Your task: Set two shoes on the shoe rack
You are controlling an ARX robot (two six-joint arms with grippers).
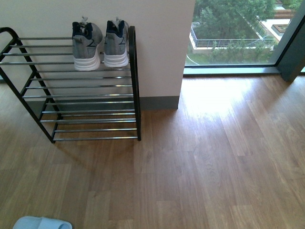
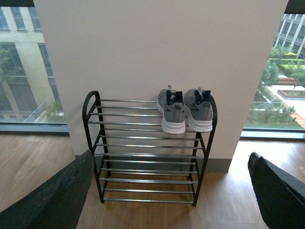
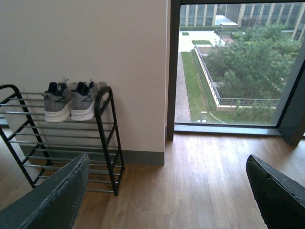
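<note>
The wooden floor [image 1: 214, 167] fills most of the front view, its planks running away from me toward a pale wall [image 1: 157, 47]. To the right of the wall is a large window [image 1: 233, 28] looking out on trees and a railing. Neither of my arms shows in the front view.

The shoe rack [image 1: 95, 129] stands on the floor with its back against the wall, on the left side of the front view. It has a thin black frame and several tiers of shiny rods. The lower tiers hold nothing.

My left gripper [image 2: 170, 156] is released. In its wrist view its two dark fingers [image 2: 62, 195] sit spread wide at either edge, with nothing between them, and it faces the rack from well back. My right gripper [image 3: 167, 159] is likewise released, its fingers [image 3: 52, 200] far apart and grasping nothing. It looks toward the corner where the wall meets the window, and the rack shows off to one side of its view.

The two shoes [image 1: 86, 47] rest on the top tier at the rack's right end, beside the frame's curved end loop. They stand upright and close side by side, with toes toward me and navy heels toward the wall, their white soles lying on the rods.

A light blue slipper [image 1: 42, 223] lies on the floor at the near left edge of the front view, well apart from the rack.
</note>
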